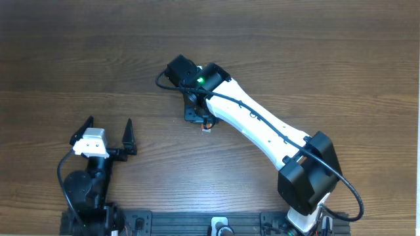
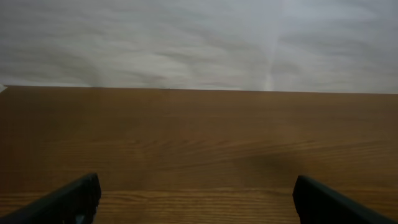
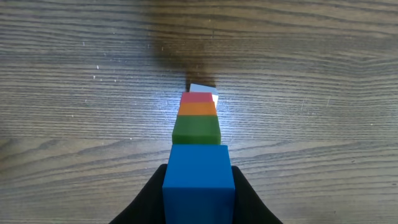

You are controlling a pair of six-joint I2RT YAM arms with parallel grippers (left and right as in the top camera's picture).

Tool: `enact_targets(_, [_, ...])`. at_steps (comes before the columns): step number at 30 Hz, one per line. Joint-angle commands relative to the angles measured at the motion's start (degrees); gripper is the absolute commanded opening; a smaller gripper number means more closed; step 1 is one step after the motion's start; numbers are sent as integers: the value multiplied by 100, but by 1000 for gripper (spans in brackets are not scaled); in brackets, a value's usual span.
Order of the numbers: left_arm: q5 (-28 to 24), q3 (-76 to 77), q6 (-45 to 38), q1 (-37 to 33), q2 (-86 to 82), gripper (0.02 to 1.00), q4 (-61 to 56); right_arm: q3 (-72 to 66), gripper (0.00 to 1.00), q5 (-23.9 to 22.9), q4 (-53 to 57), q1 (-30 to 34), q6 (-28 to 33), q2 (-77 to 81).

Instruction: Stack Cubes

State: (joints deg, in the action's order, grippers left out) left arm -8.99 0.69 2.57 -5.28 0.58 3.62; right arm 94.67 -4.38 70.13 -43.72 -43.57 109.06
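A tower of cubes stands on the wooden table (image 3: pixel 74 74), seen from above in the right wrist view: a blue cube (image 3: pixel 199 177) on top, then a green cube (image 3: pixel 196 129), an orange cube (image 3: pixel 198 108), a red cube (image 3: pixel 196 97) and a white cube (image 3: pixel 203 89) at the base. My right gripper (image 3: pixel 199 190) is shut on the blue cube, one black finger against each side. In the top view the right gripper (image 1: pixel 195 110) hangs over the table's middle and hides most of the tower. My left gripper (image 1: pixel 108 134) rests open near its base, holding nothing.
The left wrist view looks along bare wood (image 2: pixel 199 143) toward a pale wall (image 2: pixel 199 43). The right arm's white link (image 1: pixel 256 124) crosses the table diagonally from its base at the lower right.
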Motion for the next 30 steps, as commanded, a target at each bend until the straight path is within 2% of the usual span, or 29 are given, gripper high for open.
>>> enact_targets(1, [28, -33, -85, -26, -42, 1000, 0, 116, 77, 28, -26, -48, -55, 76])
enact_targets(30, [28, -33, -85, -26, -42, 1000, 0, 109, 91, -20, -87, -39, -55, 199])
